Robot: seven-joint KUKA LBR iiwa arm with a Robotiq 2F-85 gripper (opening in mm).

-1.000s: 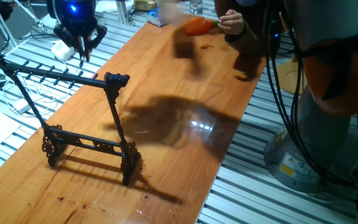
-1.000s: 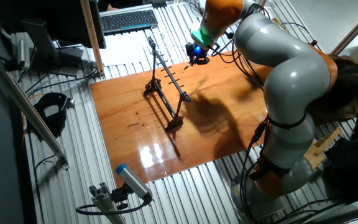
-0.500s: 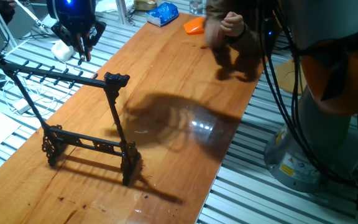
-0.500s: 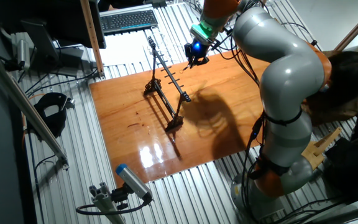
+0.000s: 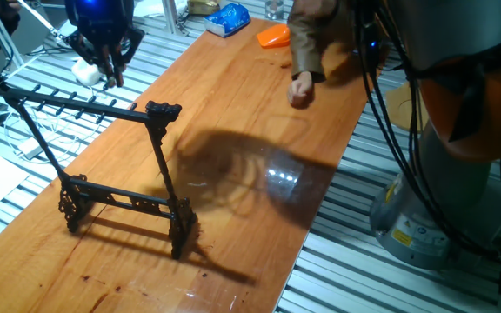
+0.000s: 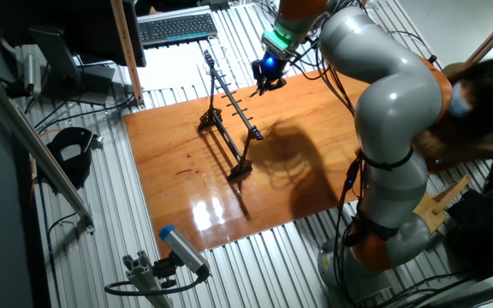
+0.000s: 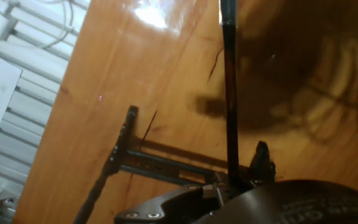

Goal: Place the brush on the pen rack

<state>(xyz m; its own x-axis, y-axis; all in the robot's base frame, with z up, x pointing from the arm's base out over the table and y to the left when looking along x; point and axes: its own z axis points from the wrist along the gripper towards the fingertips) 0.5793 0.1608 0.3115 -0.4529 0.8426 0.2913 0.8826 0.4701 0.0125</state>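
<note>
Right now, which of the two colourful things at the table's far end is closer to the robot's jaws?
The blue packet: it lies on the gripper's side of the table, while the orange scoop sits farther across.

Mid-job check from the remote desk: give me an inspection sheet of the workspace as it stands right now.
Surface: wooden table, glossy, with glare and the arm's shadow.
Job's things: pen rack upright on the table; brush held in the gripper, not yet on the rack.
Clutter: orange scoop and blue packet at the table's far end.
Gripper: gripper beside the rack's top bar, off to its side, shut on the brush.
Cables: black cables hanging beside the arm's base.
Surroundings: a person's hand over the table near the scoop; keyboard beyond the table.
</note>
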